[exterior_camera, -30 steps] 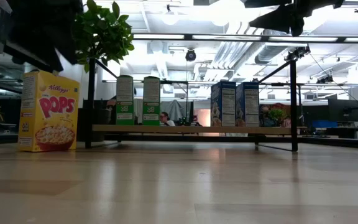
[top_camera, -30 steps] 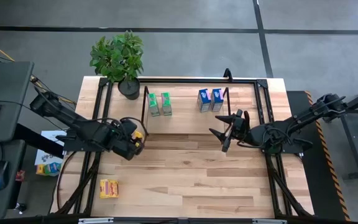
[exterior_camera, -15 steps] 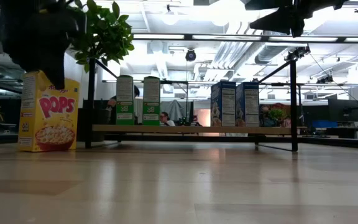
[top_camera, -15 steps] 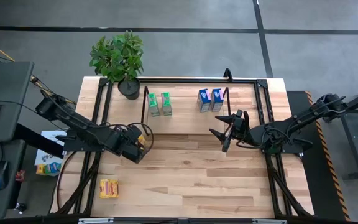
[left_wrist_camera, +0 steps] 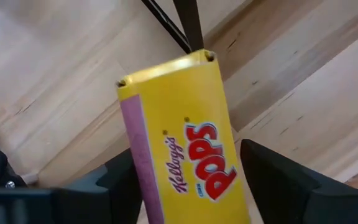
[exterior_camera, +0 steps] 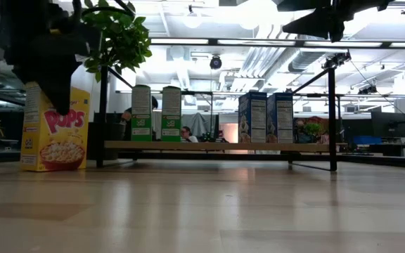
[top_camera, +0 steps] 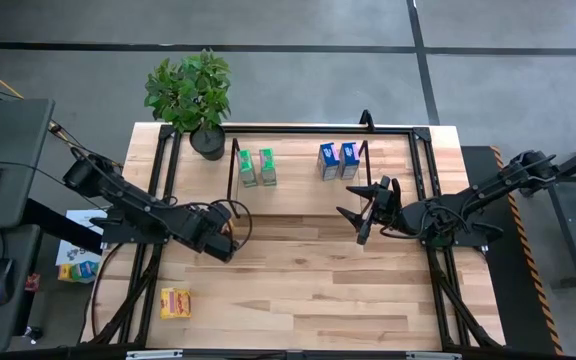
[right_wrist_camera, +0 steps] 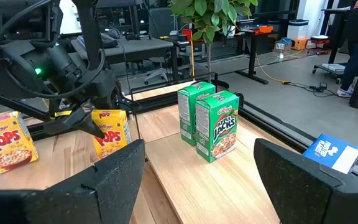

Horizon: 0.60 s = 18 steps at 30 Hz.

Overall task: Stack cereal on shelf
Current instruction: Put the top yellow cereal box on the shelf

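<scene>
the left gripper (left_wrist_camera: 185, 186) is closing around a yellow pops box (left_wrist_camera: 179, 140), near the shelf (top_camera: 298, 193) end by the 2 green boxes (top_camera: 257, 167). the box could hit the shelf's black rod and twist. the right gripper (top_camera: 365, 212) waits with fingers apart.

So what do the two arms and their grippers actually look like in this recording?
Both arms are dark, near black, with jointed segments and thin black cables looping off them. The left gripper and right gripper each have two broad matte-black fingers. A green light glows on the left arm.
</scene>
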{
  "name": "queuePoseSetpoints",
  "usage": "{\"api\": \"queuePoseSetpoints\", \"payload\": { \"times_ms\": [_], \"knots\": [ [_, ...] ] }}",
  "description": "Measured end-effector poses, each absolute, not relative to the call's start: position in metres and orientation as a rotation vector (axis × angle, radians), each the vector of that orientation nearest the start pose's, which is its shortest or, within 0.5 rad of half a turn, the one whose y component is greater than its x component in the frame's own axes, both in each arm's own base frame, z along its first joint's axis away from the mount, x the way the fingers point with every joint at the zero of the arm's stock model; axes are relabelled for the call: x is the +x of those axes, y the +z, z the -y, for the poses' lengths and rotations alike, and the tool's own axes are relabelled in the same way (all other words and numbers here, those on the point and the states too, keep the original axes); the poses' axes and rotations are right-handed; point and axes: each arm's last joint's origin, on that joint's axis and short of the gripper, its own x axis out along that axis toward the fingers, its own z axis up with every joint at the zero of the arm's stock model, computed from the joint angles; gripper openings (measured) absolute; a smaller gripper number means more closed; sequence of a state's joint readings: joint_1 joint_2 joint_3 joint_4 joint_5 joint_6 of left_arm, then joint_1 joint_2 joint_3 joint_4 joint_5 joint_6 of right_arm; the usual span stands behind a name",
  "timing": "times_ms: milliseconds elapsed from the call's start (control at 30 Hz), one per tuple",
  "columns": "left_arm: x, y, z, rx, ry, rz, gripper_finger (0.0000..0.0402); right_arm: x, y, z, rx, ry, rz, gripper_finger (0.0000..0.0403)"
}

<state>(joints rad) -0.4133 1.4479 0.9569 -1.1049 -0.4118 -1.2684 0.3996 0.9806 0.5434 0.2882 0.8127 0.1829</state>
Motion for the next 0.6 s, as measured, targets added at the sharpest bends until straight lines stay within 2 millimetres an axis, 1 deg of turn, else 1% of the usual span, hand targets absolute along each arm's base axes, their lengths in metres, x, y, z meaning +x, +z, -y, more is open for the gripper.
{"api": "queuePoseSetpoints", "payload": {
  "times_ms": [267,367,500,600],
  "knots": [
    [0.215,0.208,0.08,-0.414,0.85,-1.179,0.0151,0.199,0.26,-0.061,0.095,-0.422,-0.085,0.0296],
    [0.215,0.209,0.081,-0.438,0.834,-1.203,0.0126,0.199,0.26,-0.061,0.095,-0.422,-0.085,0.0296],
    [0.211,0.217,0.087,-0.522,0.752,-1.264,0.0115,0.199,0.26,-0.061,0.095,-0.422,-0.085,0.0296],
    [0.213,0.237,0.097,-0.595,0.647,-1.259,0.0118,0.199,0.26,-0.061,0.095,-0.422,-0.085,0.0296]
  ]
}}
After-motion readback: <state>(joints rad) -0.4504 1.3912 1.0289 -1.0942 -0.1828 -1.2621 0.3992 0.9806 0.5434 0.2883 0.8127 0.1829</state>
